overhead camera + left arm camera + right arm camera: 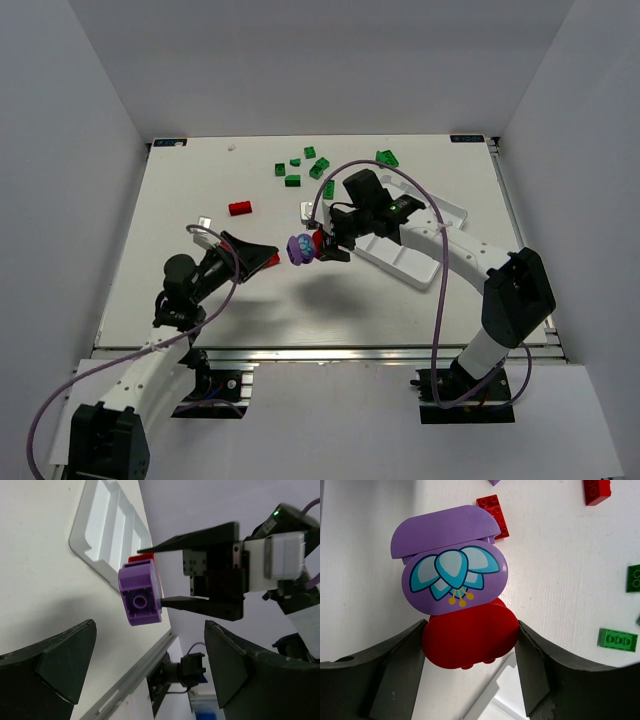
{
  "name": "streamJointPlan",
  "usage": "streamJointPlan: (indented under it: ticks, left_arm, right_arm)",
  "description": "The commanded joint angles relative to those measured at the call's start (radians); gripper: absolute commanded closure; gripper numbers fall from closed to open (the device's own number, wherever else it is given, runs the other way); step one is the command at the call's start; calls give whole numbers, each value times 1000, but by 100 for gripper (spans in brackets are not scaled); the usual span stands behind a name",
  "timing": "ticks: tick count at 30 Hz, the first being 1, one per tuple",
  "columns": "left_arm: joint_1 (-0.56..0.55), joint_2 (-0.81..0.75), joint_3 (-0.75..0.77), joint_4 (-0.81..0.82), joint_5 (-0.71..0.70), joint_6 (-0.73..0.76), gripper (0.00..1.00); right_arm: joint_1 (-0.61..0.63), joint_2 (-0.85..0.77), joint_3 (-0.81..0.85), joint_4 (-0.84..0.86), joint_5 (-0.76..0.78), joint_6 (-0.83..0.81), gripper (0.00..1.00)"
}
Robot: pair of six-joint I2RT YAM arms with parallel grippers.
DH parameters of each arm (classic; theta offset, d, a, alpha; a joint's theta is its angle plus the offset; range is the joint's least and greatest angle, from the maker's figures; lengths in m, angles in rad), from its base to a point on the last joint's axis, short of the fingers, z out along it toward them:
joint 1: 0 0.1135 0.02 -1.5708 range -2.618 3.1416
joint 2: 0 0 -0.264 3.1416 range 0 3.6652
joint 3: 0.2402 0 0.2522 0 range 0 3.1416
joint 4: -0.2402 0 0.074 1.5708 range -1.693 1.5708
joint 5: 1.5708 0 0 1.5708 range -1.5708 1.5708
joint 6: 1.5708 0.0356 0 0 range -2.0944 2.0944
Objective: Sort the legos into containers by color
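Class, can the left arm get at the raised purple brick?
Probably yes: the open left gripper faces the purple brick, which juts past the right gripper clamping the red brick; nothing lies between.

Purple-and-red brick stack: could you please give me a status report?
Right end effector shut on red brick, purple brick stacked on it. Left end effector open, facing it. Nothing between.

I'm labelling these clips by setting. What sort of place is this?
Probably a lab robot test cell: a white table boxed in by plain white walls, two arms bolted to an aluminium rail, legos and a tray laid out.
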State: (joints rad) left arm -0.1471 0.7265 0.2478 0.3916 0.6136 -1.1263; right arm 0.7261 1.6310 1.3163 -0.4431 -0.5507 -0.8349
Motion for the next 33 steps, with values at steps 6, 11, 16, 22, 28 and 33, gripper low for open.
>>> streamJointPlan:
  ticks: [6, 11, 16, 22, 28, 33]
  left_arm:
    - [-164, 158, 80, 116, -69, 36, 2]
    - [-184, 200, 100, 128, -94, 43, 2]
    - [-192, 237, 117, 132, -95, 46, 2]
    - [-213, 294, 146, 101, -112, 63, 3]
    - [-226, 321, 156, 93, -114, 71, 22]
    - [-229, 326, 156, 95, -110, 76, 61]
  right_arm:
    - [2, -20, 38, 50, -38, 68, 92]
    - [13, -25, 32, 50, -41, 69, 92]
    - [29, -37, 15, 57, -45, 79, 92]
    - [59, -40, 9, 86, -9, 82, 92]
    - [78, -34, 3, 122, 63, 83, 92]
    - [79, -36, -6, 132, 90, 82, 91]
